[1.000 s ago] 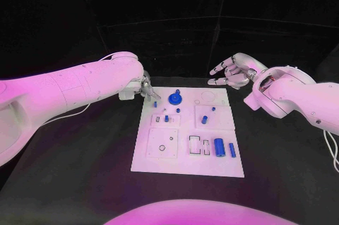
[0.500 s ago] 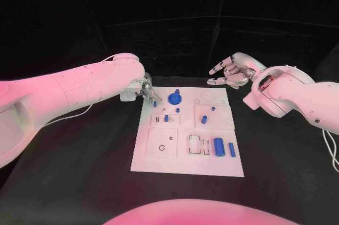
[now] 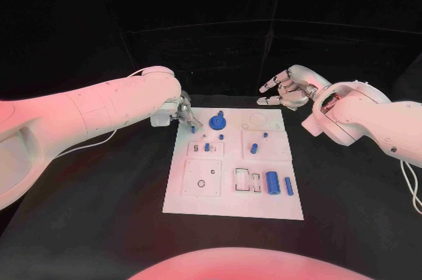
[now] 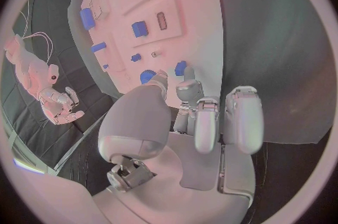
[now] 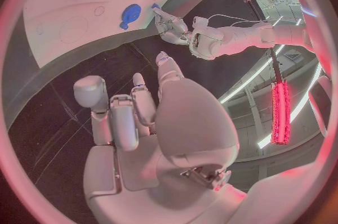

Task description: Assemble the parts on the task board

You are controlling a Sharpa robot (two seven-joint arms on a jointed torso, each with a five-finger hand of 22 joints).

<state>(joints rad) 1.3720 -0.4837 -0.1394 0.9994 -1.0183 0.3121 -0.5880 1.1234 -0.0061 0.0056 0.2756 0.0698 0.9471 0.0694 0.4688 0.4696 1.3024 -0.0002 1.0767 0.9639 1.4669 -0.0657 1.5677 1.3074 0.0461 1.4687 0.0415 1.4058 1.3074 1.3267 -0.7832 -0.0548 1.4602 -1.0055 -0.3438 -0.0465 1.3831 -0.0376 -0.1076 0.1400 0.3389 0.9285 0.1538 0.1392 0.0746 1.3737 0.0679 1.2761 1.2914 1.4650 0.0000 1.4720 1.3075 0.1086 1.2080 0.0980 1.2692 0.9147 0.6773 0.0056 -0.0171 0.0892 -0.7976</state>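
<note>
Now your white task board [image 3: 211, 201] lies mid-table on the black table [image 3: 97, 231]. Your left hand [image 3: 182, 113] reaches over its far left corner, and the wrist view shows fingertips [image 4: 185, 75] close to a small blue part [image 4: 180, 68]. Your right hand [image 3: 286, 91] hovers beyond the board, fingers apart, holding nothing.

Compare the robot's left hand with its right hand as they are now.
The left hand reaches over the task board's far left corner, fingers at a small blue part; the right hand is off the board, beyond its far right corner. The left is not yet closed on that part; the right holds nothing, fingers loosely curled.
</note>
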